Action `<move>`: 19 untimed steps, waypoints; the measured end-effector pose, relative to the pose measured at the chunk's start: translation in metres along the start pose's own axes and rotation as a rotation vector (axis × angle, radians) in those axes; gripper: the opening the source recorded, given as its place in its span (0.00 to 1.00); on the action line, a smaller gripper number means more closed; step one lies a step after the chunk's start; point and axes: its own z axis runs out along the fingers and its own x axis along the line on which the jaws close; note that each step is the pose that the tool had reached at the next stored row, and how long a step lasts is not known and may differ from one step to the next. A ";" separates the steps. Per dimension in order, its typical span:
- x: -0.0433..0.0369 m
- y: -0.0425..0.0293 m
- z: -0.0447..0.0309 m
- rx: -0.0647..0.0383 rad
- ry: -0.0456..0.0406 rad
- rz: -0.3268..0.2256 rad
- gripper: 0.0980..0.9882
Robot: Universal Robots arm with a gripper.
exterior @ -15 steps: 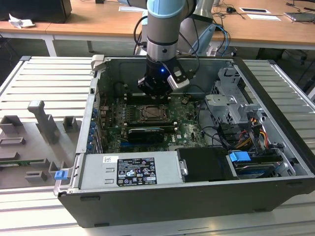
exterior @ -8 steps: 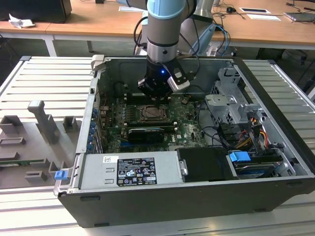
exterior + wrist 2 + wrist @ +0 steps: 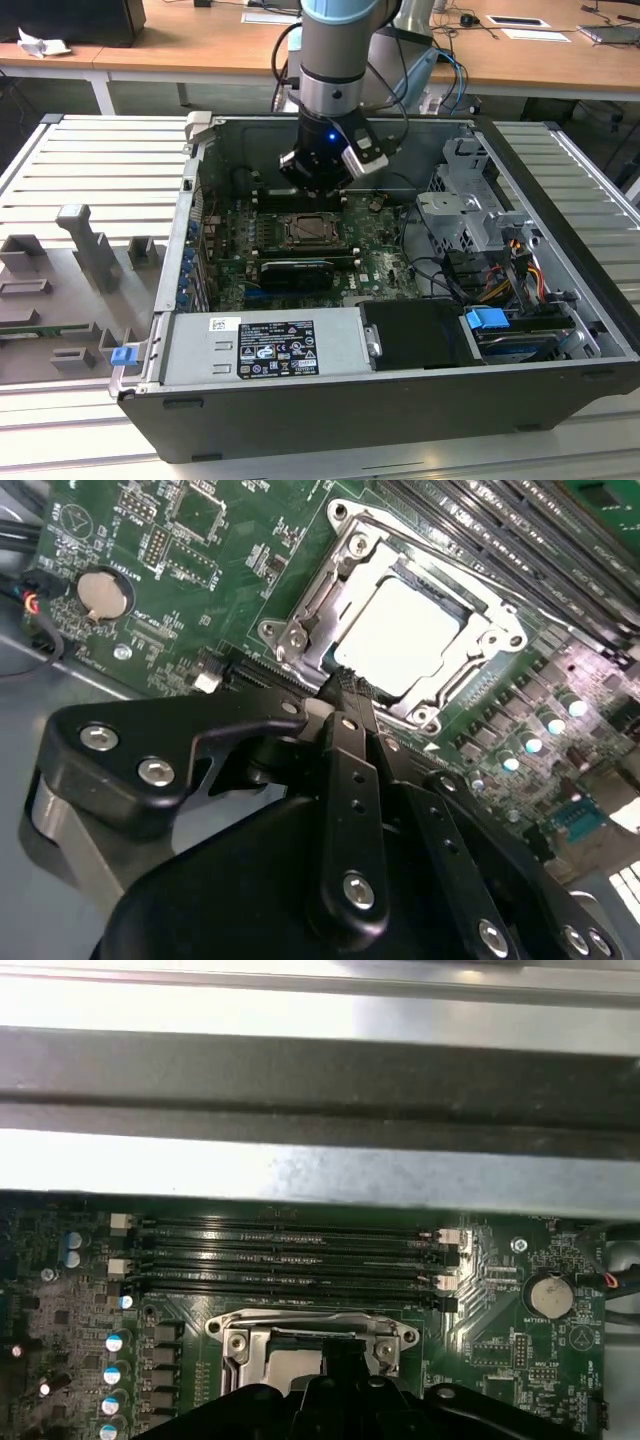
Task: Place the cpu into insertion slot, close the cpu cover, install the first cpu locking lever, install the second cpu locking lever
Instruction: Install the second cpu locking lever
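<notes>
Case: my arm reaches down into the open computer case point(image 3: 560, 190), above the green board point(image 3: 375, 265).
Cover: the cpu cover point(image 3: 352, 575) lies flat over the insertion slot point(image 3: 312, 232).
Cpu: the cpu point(image 3: 405, 630) sits in the slot, pale top showing through the cover's window.
My gripper point(image 3: 345, 685): fingertips together, seemingly holding nothing, at the socket's edge.

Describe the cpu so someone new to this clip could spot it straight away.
Start at the green motherboard inside the open computer case. Near its middle sits a square silvery cpu cover, just below the hand. The cpu is the flat pale square in its window, unlike the long black memory sticks nearby.
</notes>
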 end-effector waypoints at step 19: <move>0.0031 -0.0660 -0.0031 -0.035 0.0009 0.000 0.01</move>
